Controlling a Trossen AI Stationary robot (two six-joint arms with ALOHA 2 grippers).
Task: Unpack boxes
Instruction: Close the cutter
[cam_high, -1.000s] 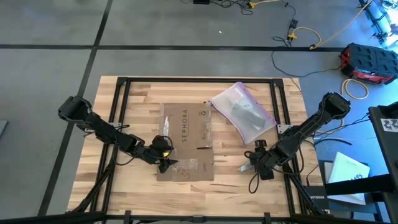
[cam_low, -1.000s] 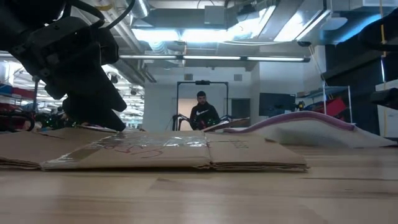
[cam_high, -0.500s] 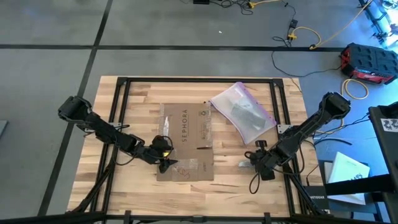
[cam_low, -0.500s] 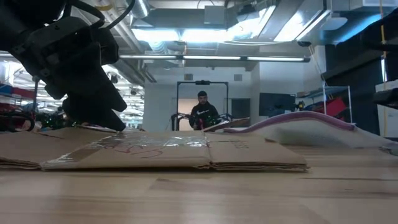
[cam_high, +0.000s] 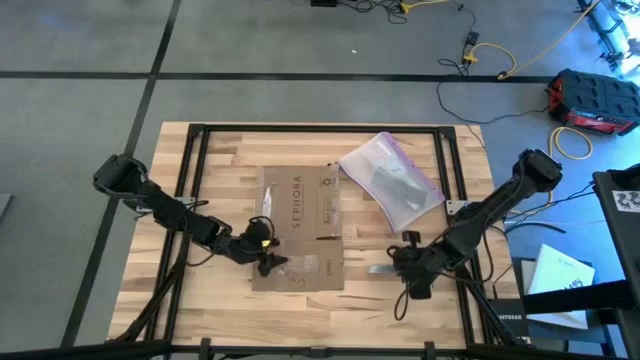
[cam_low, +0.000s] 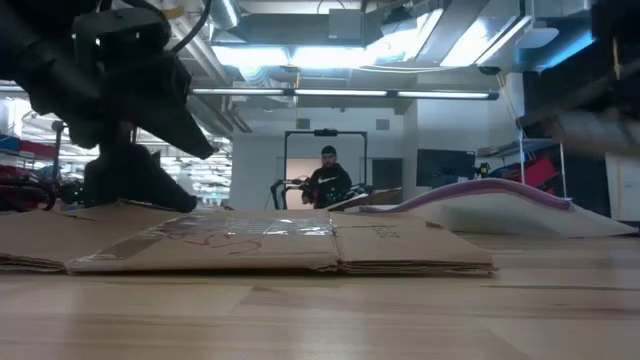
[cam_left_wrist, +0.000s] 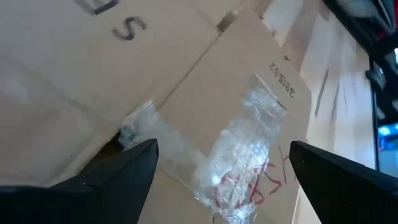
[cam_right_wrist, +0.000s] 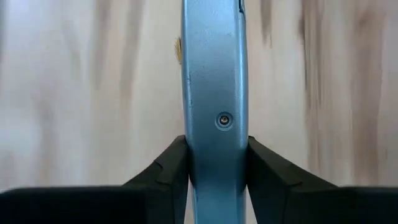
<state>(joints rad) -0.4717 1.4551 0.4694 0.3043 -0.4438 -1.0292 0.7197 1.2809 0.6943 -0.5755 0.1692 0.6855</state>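
Box (cam_high: 300, 228) lies flattened on the worktop (cam_high: 230, 150), taped seam uncut, so unpacking looks barely begun; left claw (cam_high: 268, 264), fingers wide and holding nothing, sits on its near corner, while right claw (cam_high: 397, 266), well to the box's side, grips the grey knife (cam_right_wrist: 214, 93).

High view: overhead, straight down, whole table (cam_high: 440, 300) and surrounding floor in frame. Low view: at tabletop level, looking across the flattened box (cam_low: 260, 245) into the room. Left wrist view: very close over that same cardboard and its clear tape (cam_left_wrist: 249, 143). Right wrist view: pressed close to a grey-blue tool (cam_right_wrist: 214, 93), probably a box cutter, over bare wood.
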